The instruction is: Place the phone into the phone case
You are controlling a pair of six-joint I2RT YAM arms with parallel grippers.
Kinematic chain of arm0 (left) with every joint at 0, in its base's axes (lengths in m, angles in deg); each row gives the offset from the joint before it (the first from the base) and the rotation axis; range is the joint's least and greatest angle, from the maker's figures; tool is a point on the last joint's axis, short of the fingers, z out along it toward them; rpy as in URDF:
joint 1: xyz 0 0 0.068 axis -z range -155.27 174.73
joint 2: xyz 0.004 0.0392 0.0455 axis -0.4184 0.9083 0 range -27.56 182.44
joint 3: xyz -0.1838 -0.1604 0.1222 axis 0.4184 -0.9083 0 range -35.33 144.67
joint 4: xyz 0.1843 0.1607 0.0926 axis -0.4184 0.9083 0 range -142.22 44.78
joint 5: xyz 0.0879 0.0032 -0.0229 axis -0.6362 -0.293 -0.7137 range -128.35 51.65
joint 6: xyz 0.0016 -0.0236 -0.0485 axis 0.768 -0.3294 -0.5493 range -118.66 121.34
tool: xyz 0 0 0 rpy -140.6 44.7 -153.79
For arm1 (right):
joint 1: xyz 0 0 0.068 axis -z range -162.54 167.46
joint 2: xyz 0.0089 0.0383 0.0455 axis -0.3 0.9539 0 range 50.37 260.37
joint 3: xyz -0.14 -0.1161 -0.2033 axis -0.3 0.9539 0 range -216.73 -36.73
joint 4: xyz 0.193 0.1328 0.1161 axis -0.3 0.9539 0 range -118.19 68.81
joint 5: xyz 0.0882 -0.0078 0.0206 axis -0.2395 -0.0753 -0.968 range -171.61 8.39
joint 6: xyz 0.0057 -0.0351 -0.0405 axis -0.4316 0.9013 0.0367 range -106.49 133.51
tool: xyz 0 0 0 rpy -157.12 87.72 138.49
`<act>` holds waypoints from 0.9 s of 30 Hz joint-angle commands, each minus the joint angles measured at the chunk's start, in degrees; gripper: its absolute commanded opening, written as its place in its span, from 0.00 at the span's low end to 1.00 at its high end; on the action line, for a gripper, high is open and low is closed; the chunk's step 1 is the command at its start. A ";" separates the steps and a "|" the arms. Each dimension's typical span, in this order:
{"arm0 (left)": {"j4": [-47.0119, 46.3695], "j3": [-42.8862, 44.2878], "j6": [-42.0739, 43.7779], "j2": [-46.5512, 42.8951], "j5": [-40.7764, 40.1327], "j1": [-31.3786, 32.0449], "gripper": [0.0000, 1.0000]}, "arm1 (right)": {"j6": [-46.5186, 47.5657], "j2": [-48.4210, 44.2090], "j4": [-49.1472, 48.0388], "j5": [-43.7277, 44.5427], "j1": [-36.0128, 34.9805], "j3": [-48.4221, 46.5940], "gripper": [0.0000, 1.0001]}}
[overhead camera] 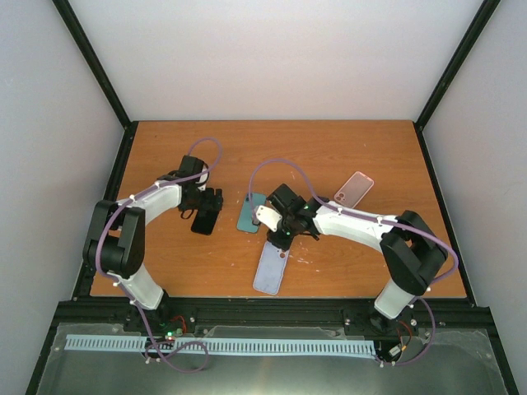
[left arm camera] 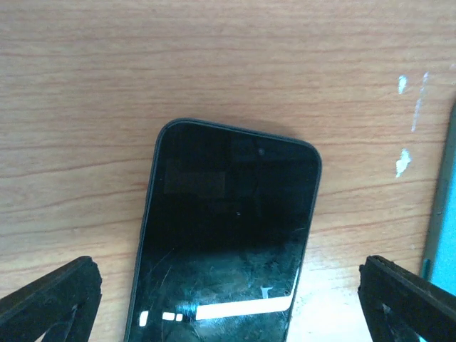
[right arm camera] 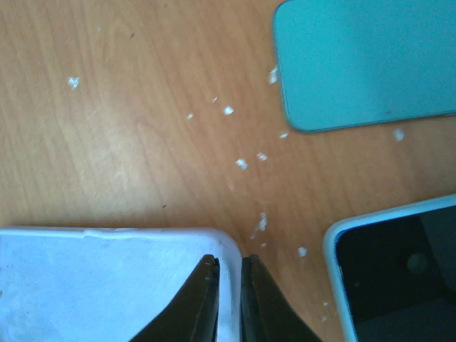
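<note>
A black phone (left arm camera: 228, 228) lies screen up on the wooden table; it also shows in the top view (overhead camera: 204, 220). My left gripper (left arm camera: 228, 306) is open and low over the phone's far half, one finger (left arm camera: 50, 299) on each side, not touching it. My right gripper (right arm camera: 229, 260) is just opening over the side wall of a pale white-blue phone case (right arm camera: 107, 278), near its corner. In the top view the right gripper (overhead camera: 272, 220) is at the table's middle with the case (overhead camera: 265, 216) showing as a long pale lavender piece.
A teal case or phone back (overhead camera: 251, 212) lies between the grippers and shows in the right wrist view (right arm camera: 363, 64). A pale-rimmed case or phone (overhead camera: 270, 267) with a dark face (right arm camera: 399, 271) lies farther back than the white-blue case. A pink case (overhead camera: 354, 189) lies at the right.
</note>
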 commanded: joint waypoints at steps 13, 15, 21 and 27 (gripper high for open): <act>3.85 4.71 7.12 6.80 -2.29 1.28 0.94 | -17.98 -25.45 -19.42 13.33 1.47 12.99 0.48; 3.94 4.86 7.48 7.51 -2.67 1.48 0.94 | -19.69 -28.89 -21.56 14.38 1.67 15.59 0.49; 4.55 4.85 7.99 10.47 -4.28 3.07 0.93 | -23.51 -32.66 -22.31 16.98 2.87 17.30 0.49; 5.11 4.83 7.46 10.98 -4.43 3.69 0.80 | -26.09 -34.49 -22.90 17.34 3.10 19.05 0.49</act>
